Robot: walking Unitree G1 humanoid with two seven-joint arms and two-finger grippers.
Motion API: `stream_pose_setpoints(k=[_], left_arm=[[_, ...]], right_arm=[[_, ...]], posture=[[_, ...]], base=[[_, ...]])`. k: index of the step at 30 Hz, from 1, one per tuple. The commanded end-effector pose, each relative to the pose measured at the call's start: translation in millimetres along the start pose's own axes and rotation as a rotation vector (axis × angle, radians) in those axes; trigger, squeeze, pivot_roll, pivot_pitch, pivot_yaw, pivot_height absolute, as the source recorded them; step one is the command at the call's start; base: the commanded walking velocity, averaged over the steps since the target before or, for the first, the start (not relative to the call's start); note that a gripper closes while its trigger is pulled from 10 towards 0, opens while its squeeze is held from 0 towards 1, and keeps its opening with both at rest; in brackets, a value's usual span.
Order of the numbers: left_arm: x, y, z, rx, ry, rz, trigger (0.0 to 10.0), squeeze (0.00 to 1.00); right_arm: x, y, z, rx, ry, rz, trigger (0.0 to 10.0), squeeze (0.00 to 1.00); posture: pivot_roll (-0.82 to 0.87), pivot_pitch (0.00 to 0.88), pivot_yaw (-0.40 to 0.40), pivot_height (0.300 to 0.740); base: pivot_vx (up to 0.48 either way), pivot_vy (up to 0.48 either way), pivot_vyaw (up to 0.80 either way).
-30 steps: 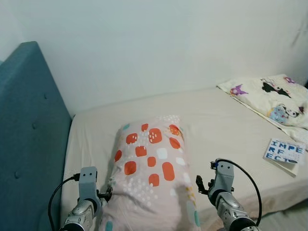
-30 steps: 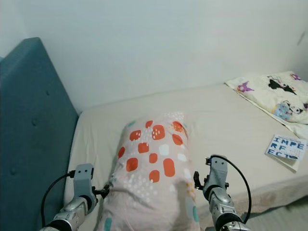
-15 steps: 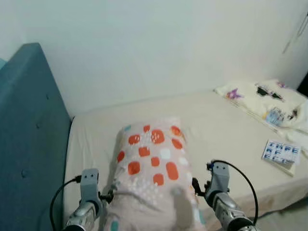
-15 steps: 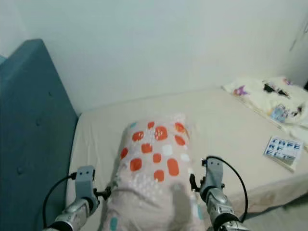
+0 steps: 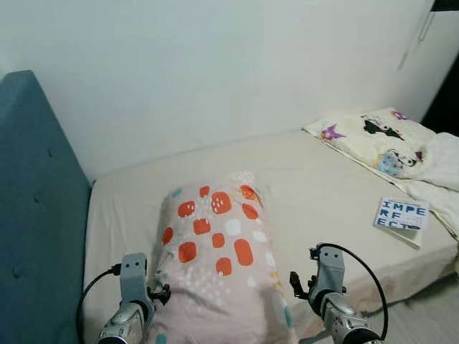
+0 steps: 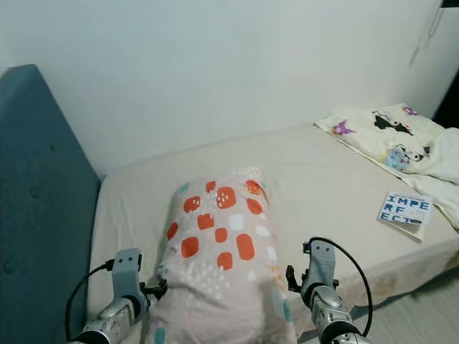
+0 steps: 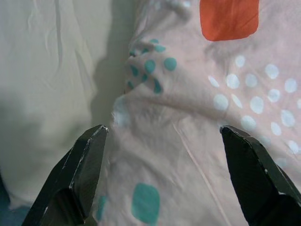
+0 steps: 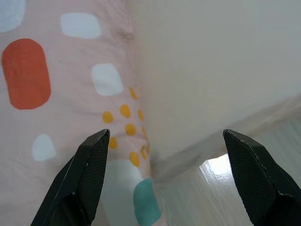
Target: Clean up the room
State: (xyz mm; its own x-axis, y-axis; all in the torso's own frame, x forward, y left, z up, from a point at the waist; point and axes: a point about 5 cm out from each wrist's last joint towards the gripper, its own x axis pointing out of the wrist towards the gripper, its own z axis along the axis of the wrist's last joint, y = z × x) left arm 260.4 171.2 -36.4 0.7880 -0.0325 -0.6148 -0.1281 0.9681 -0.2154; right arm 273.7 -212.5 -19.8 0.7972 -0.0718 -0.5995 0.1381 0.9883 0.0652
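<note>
Bed (image 5: 323, 179) first: a beige mattress sheet runs from the teal headboard (image 5: 32, 215) on the robot's left to a heap of bedding on the right, with a white wall behind. Lying lengthwise near the front edge, close to the headboard end, is the patterned pillow (image 5: 215, 251), pink with orange squares and teal and white dots, its near end hanging toward the robot between the two arms. A cartoon-print pillow (image 5: 373, 140) sits far to the right by the wall, and a booklet with blue lettering (image 5: 401, 215) lies near the right front edge of the mattress.

The left hand (image 7: 162, 174) is spread wide, its fingers straddling the pillow's teal-dotted corner without pinching it. The right hand (image 8: 164, 174) is also spread, one finger over the pillow's side and the other over bare sheet and the mattress edge, with floor visible beyond.

Risks, as I judge them: the pillow's near end appears to overhang the bed edge, so any push from either hand could tip it off onto the floor. With both hands open and only soft fabric between the fingers, closing could catch a thin fold of the case rather than the filling, and the pillow would sag or slip out when lifted. The right hand might also snag the sheet together with the pillow.
</note>
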Motion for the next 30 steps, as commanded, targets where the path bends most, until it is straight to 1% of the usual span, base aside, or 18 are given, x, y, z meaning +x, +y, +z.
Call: stream_pose_setpoints(k=[1, 2, 3, 4, 5, 6, 7, 10, 12, 13, 15, 17, 22, 28, 30], left_arm=[[1.0, -3.7, 0, -0.032, 0.012, -0.014, 10.0, 0.00], [4.5, -13.9, 8, -0.155, 0.003, -0.061, 10.0, 0.00], [4.5, -13.9, 8, -0.155, 0.003, -0.061, 10.0, 0.00], [7.1, -22.8, 15, -0.250, -0.007, -0.101, 10.0, 0.00], [7.1, -22.8, 15, -0.250, -0.007, -0.101, 10.0, 0.00], [9.6, -31.6, 24, -0.335, -0.017, -0.136, 10.0, 0.00], [11.4, -38.7, 31, -0.377, -0.026, -0.158, 10.0, 0.00], [12.2, -41.8, 34, -0.385, -0.030, -0.163, 10.0, 0.00], [14.2, -50.8, 42, -0.354, -0.045, -0.146, 10.0, 0.00], [14.2, -50.8, 42, -0.354, -0.045, -0.146, 10.0, 0.00], [14.9, -54.9, 45, -0.318, -0.050, -0.122, 10.0, 0.00], [14.9, -53.8, 43, -0.299, -0.043, -0.094, 10.0, 0.00], [14.5, -48.2, 39, -0.292, -0.030, -0.051, 10.0, 0.00], [13.9, -41.6, 36, -0.359, -0.023, -0.022, 10.0, 0.00], [13.9, -41.2, 36, -0.366, -0.022, -0.021, 10.0, 0.00]], right_arm=[[-0.2, 2.9, -3, 0.006, 0.009, 0.009, 10.0, 0.00], [-0.2, 4.0, -3, 0.010, 0.005, 0.016, 10.0, 0.00], [-0.2, 4.0, -3, 0.010, 0.005, 0.016, 10.0, 0.00], [-0.1, 5.2, -3, 0.006, 0.003, 0.023, 10.0, 0.00], [-0.1, 5.2, -3, 0.006, 0.003, 0.023, 10.0, 0.00], [-0.1, 6.2, -3, 0.005, 0.002, 0.028, 10.0, 0.00], [-0.1, 6.8, -3, 0.009, 0.001, 0.028, 10.0, 0.00], [-0.1, 7.0, -3, 0.013, 0.000, 0.028, 10.0, 0.00], [0.0, 7.3, -3, 0.016, -0.001, 0.026, 10.0, 0.00], [0.0, 7.3, -3, 0.016, -0.001, 0.026, 10.0, 0.00], [0.2, 7.4, -2, 0.023, -0.005, 0.022, 10.0, 0.00], [0.6, 7.2, -1, 0.031, -0.005, 0.017, 10.0, 0.00], [1.1, 7.2, 0, 0.041, 0.008, 0.018, 10.0, 0.00], [1.9, 5.7, 6, 0.064, -0.015, 0.033, 10.0, 0.00], [2.0, 5.7, 8, 0.069, -0.020, 0.037, 10.0, 0.00]], posture=[[-0.14, 0.000, 0.034, 0.739], [-0.15, 0.002, 0.028, 0.739], [-0.15, 0.002, 0.028, 0.739], [-0.15, 0.002, 0.029, 0.739], [-0.15, 0.002, 0.029, 0.739], [-0.14, 0.004, 0.034, 0.739], [-0.14, 0.007, 0.034, 0.739], [-0.14, 0.007, 0.034, 0.739], [-0.14, 0.010, 0.035, 0.739], [-0.14, 0.010, 0.035, 0.739], [-0.15, 0.012, 0.038, 0.739], [-0.15, 0.016, 0.038, 0.739], [-0.16, 0.019, 0.037, 0.734], [-0.17, 0.030, 0.038, 0.714], [-0.17, 0.031, 0.038, 0.709]], base=[[0.000, 0.000, 0.00], [0.000, 0.000, 0.00], [0.000, 0.000, 0.00], [0.000, 0.000, 0.00], [0.000, 0.000, 0.00], [0.000, 0.000, 0.00], [0.000, 0.000, 0.00], [0.000, 0.000, 0.00], [0.000, 0.000, 0.00], [0.000, 0.000, 0.00], [0.000, 0.000, 0.00], [0.000, 0.000, 0.00], [0.000, 0.000, 0.00], [0.000, 0.000, 0.00], [0.000, 0.000, 0.00]])
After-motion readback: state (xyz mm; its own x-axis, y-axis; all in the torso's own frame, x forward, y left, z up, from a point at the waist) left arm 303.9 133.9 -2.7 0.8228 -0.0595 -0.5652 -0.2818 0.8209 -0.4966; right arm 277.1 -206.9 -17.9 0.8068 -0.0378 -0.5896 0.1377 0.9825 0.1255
